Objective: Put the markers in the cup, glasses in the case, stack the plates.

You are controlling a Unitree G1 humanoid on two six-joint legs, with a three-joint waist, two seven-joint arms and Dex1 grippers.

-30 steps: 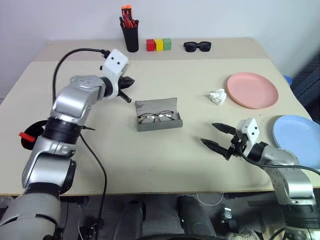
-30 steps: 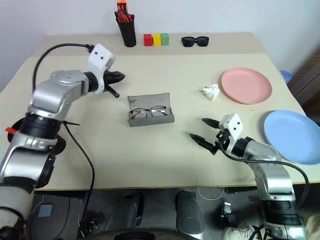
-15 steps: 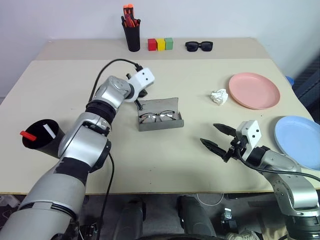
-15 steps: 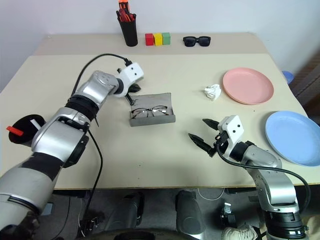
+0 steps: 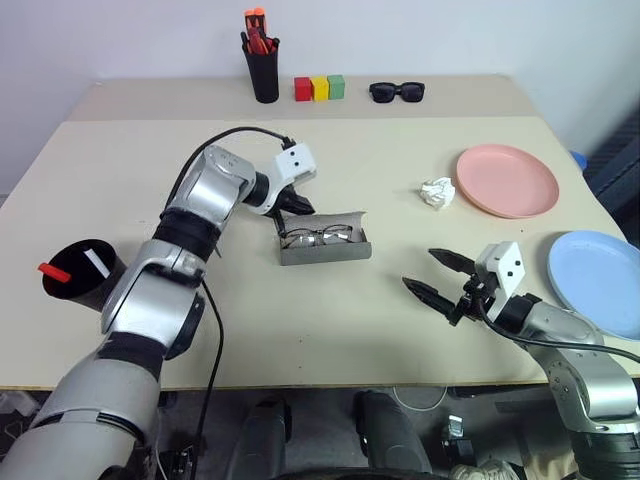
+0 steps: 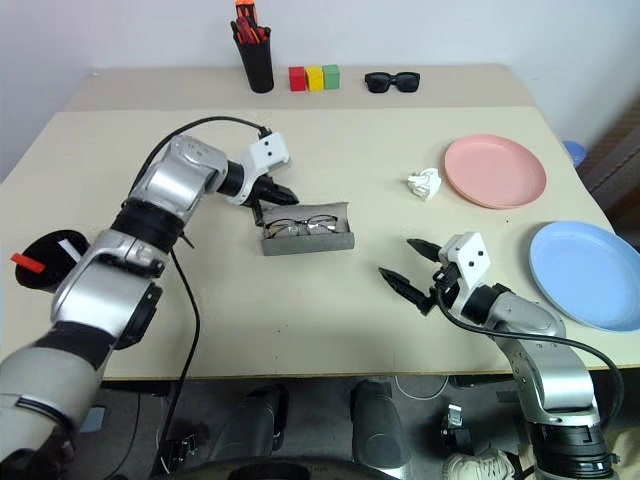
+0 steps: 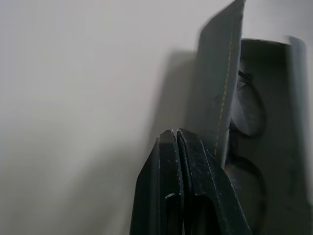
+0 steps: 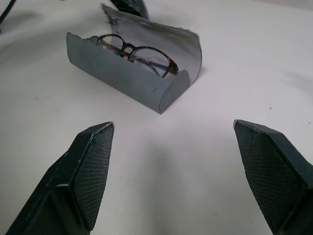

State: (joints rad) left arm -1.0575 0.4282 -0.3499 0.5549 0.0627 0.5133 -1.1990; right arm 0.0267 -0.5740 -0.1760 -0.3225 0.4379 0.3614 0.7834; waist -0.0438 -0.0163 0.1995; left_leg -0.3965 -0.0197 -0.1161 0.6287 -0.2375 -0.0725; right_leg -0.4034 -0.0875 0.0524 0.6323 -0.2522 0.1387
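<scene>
— Where are your left fingers (image 5: pixel 300 206) right now?

— Pressed together, nothing between them, at the back of the case (image 5: pixel 324 246), right up against the outer face of its lid (image 7: pixel 220 93). In my left wrist view the lid stands tilted beside my tips; whether I actually touch it I cannot tell.

— And the glasses (image 5: pixel 318 236)?

— Lying inside the case, lenses toward the front wall, with the lid raised behind them. The case sits near the middle of the counter (image 5: pixel 400 170).

— Your right fingers (image 5: pixel 438 277)?

— Spread wide and empty, hovering low over the counter, well apart from the case and pointing toward it. My right wrist view looks between the two tips straight at the case and the frames inside.

— The markers?

— Both in the cup (image 5: pixel 78 276), at the counter's left edge. The red end of one (image 5: pixel 54 272) sticks out over the rim, and the white one (image 5: pixel 96 262) leans beside it.

— The plates?

— Not stacked. The pink plate (image 5: pixel 506 180) lies on the right side of the counter, and the blue plate (image 5: pixel 596 280) lies nearer to me at the right edge, apart from it. A crumpled paper ball (image 5: pixel 436 192) sits just beside the pink one.

— Anything at the far edge?

— A pen holder (image 5: pixel 263 72) with red-orange pens, three coloured blocks (image 5: pixel 319 88), and dark sunglasses (image 5: pixel 396 92).
</scene>
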